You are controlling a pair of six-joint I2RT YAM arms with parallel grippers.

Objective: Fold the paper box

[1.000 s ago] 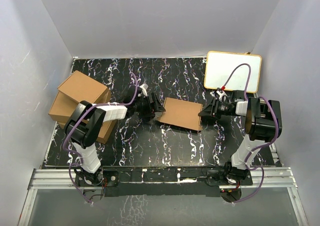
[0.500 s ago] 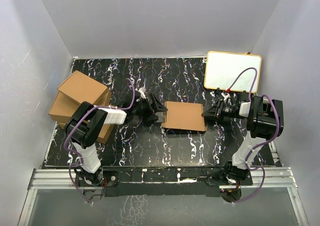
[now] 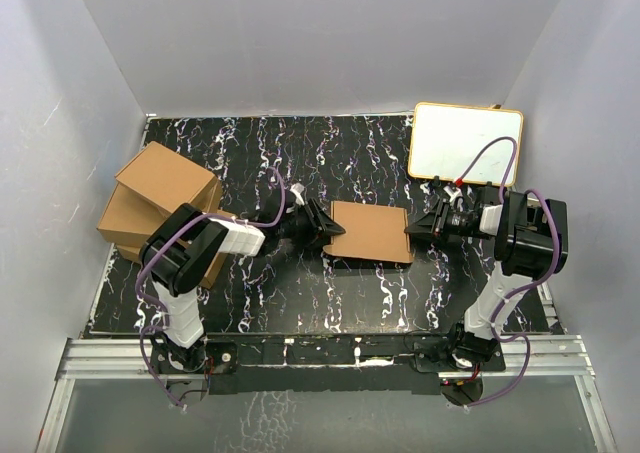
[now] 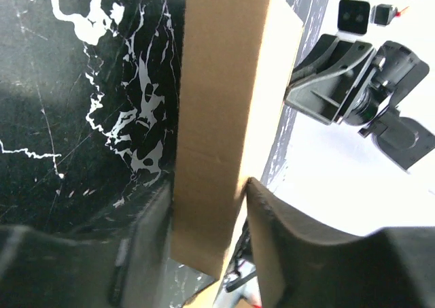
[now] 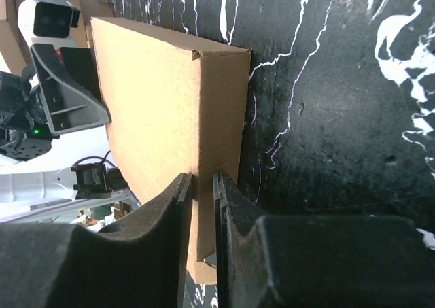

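Note:
The paper box [image 3: 370, 231] is a shallow brown cardboard mailer with its lid down, lying on the black marbled table [image 3: 300, 293] between the two arms. My left gripper [image 3: 325, 228] is at its left end. In the left wrist view that end of the paper box [image 4: 224, 83] fills the gap between the jaws of my left gripper [image 4: 208, 185], and both fingers lie against it. My right gripper [image 3: 410, 225] is at the right end. In the right wrist view my right gripper [image 5: 202, 179] has its jaws nearly together, pinching the side wall of the paper box [image 5: 156, 104].
A pile of ready-made brown boxes [image 3: 155, 208] stands at the table's left edge, beside the left arm. A white board with a yellow rim [image 3: 466, 143] lies at the back right, just behind the right arm. Grey walls close in on three sides.
The box has turned square and shifted slightly right. My left gripper slid right onto the box's left end and narrowed its jaws. My right gripper's jaws closed further on the right end.

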